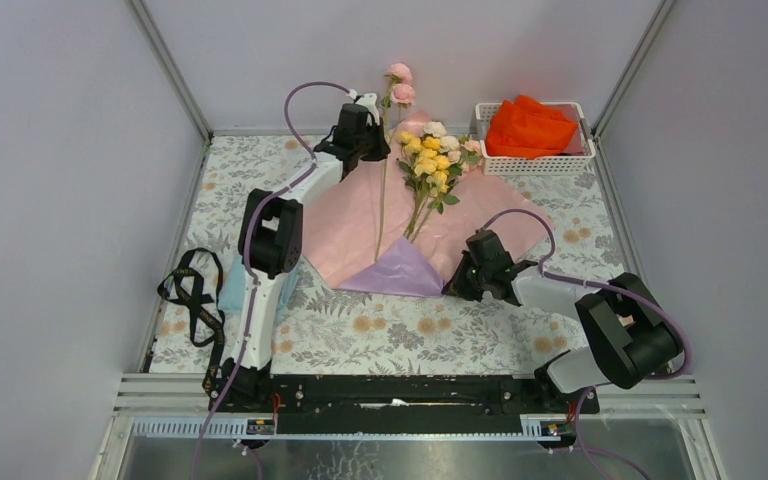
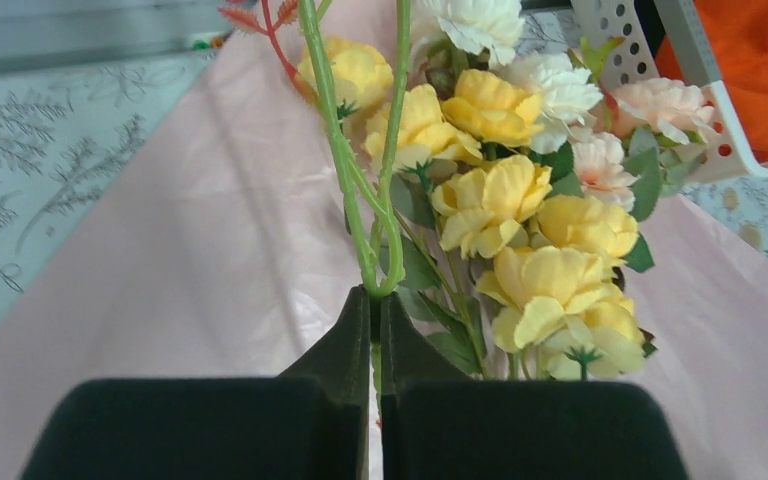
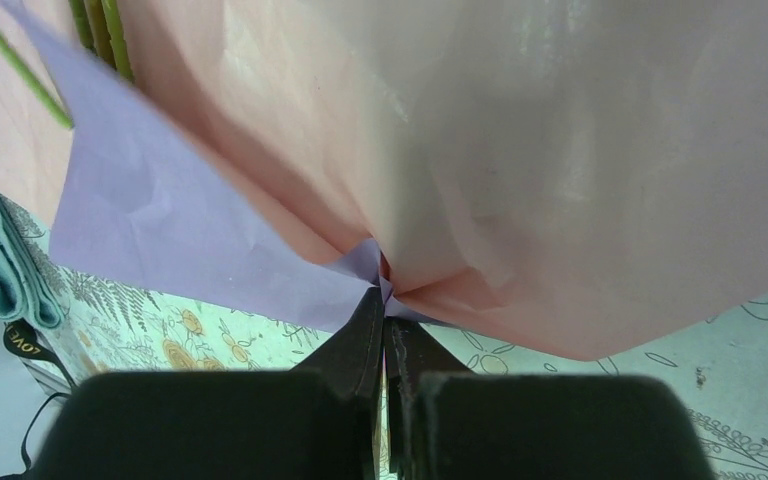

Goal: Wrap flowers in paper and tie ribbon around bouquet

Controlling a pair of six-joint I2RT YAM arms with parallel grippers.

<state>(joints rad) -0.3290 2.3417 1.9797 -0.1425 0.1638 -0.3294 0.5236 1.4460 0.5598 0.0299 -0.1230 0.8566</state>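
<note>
Where the arms are bolted at the near edge of the table, we find the ribbon lying in a loose black tangle at the near left, beside the left arm's base and well apart from the paper. A light blue cloth lies just beside it, partly under that arm.

Farther in, on the right, the right end effector is closed on the near right edge of the paper. Its wrist view shows the fingers pinching a small pucker of the sheet where the lilac and pink faces meet.

The paper lies spread on the middle of the table, pink face up. Its near corner is folded over as a lilac triangle, and the lower ends of the green stems reach the edge of that fold.

Beyond that, the flowers lie on the far half of the sheet, with yellow, white and pale pink heads pointing far and right.

Just left of the bunch, the left end effector is clamped on a long stem. Its wrist view shows the fingers pressed together around the green stalk just below a fork. Two pink roses top that stem, past the paper's far corner. The stem is lifted.

At the far right, a white basket holding an orange cloth stands just beside the flower heads.
</note>
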